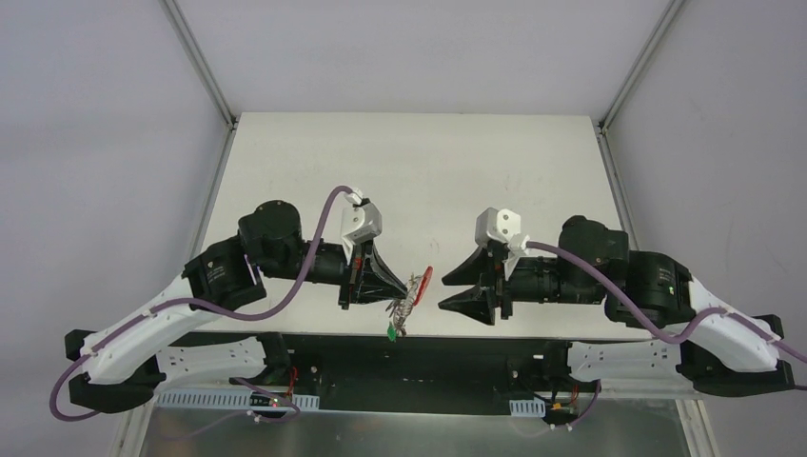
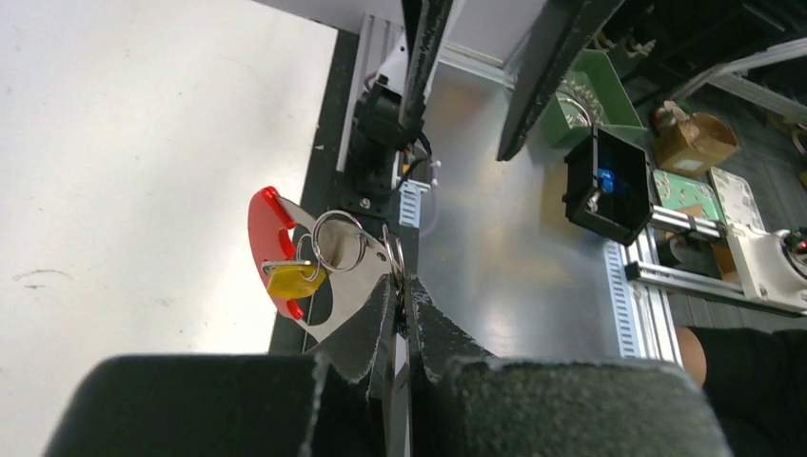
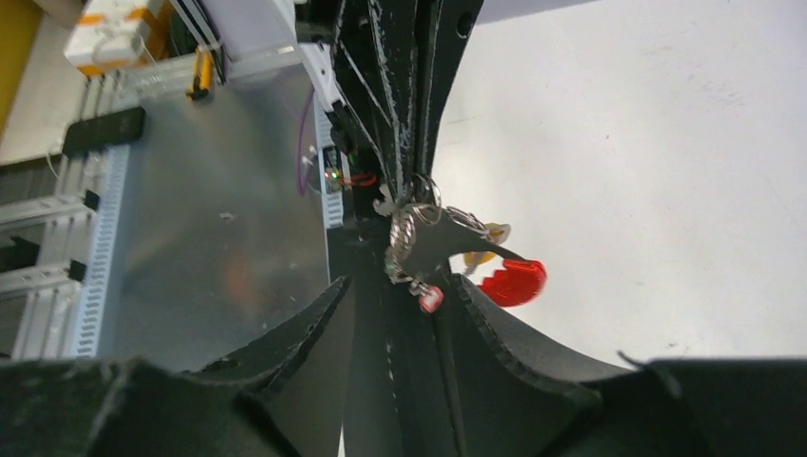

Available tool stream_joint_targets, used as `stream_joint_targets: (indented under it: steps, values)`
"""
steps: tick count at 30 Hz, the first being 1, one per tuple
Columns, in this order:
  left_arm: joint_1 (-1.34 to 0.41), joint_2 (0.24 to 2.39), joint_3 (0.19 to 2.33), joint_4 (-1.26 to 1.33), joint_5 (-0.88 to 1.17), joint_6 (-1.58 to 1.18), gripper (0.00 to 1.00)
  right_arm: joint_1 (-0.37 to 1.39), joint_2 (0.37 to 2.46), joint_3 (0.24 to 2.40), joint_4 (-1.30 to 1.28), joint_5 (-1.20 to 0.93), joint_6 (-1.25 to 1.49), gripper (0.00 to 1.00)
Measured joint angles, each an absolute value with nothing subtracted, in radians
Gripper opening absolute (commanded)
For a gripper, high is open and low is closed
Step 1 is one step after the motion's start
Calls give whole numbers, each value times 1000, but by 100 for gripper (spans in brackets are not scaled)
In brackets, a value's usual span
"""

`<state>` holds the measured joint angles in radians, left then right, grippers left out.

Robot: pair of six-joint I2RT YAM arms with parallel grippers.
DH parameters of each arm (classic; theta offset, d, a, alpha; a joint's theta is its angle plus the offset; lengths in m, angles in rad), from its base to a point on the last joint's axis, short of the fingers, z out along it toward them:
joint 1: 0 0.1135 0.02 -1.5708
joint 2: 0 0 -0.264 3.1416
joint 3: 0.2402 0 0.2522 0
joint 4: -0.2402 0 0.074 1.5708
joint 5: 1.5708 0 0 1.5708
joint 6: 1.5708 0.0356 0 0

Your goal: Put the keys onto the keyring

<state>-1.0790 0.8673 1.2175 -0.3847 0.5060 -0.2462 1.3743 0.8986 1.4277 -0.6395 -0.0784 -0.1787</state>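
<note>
The keyring (image 1: 425,277), a red arc with a silvery row of loops, hangs above the table's near edge. My left gripper (image 1: 392,288) is shut on its metal end. In the left wrist view the gripper (image 2: 402,284) pinches the silver plate and rings beside the red arc (image 2: 261,233). A yellow-tagged key (image 2: 293,281) hangs on a ring there. A green tag (image 1: 391,331) dangles lowest. My right gripper (image 1: 442,292) stands open just right of the keyring, apart from it. In the right wrist view the loops (image 3: 404,233) and a red-tagged key (image 3: 430,299) hang in front of the open right gripper (image 3: 404,290).
The white table (image 1: 409,171) stretches away behind both arms. A black rail and a metal bench lie below the near edge. Off the table stand a black bin (image 2: 609,186) and a green bin (image 2: 595,95).
</note>
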Motion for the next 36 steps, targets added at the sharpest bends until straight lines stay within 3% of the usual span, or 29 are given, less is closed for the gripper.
stream_joint_targets:
  steps: [13,36]
  values:
    - [-1079,926,1256,-540,707,-220,0,1374,1057,1568,-839,-193,-384,45]
    - [-1079,892,1256,-565,752,-192,0,1374,1182,1589,-711,-331,-365,38]
